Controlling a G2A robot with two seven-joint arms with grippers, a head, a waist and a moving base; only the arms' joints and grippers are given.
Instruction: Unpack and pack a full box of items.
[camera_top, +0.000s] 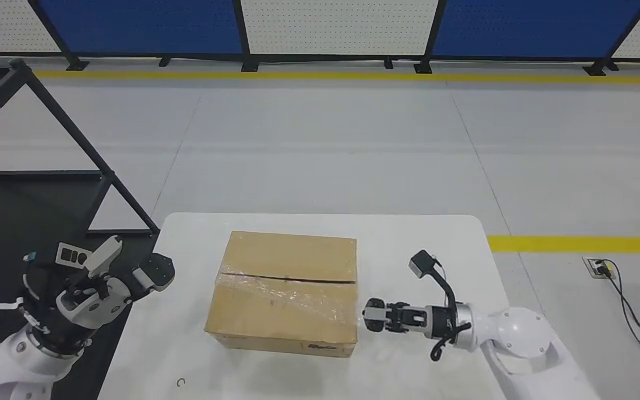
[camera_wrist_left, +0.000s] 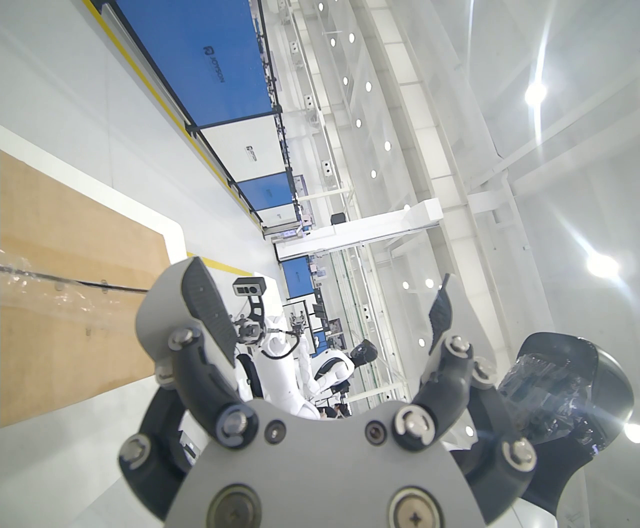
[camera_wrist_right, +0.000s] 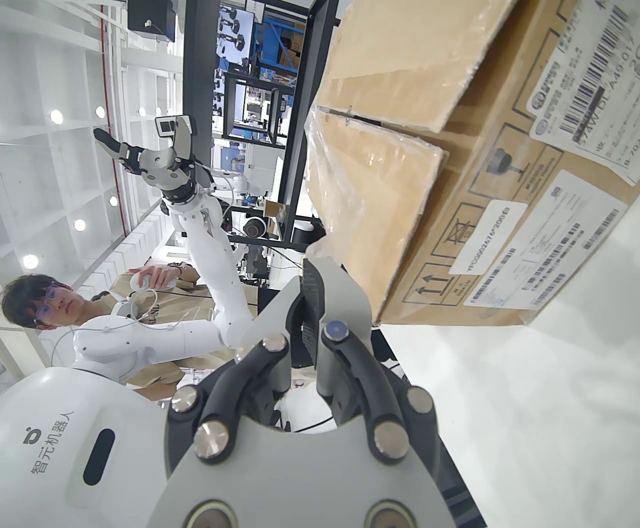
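Observation:
A closed brown cardboard box (camera_top: 285, 292) sits in the middle of the white table (camera_top: 420, 240). Clear tape (camera_top: 285, 285) runs along the seam between its top flaps. My right gripper (camera_top: 372, 313) is at the box's right side, level with the front flap. In the right wrist view it (camera_wrist_right: 312, 270) is shut, with the loose end of the tape (camera_wrist_right: 322, 247) pinched at its tips, beside the box (camera_wrist_right: 450, 150). My left gripper (camera_top: 155, 272) is held up off the table's left edge, away from the box. Its fingers (camera_wrist_left: 205, 305) stand wide apart and hold nothing; the box (camera_wrist_left: 65, 280) lies beyond them.
A black metal frame (camera_top: 60, 150) stands on the floor at the left of the table. Blue and white partition panels (camera_top: 330, 25) line the back. The box's right side carries several paper labels (camera_wrist_right: 575, 90). Bare tabletop (camera_top: 420, 370) lies in front and on the right.

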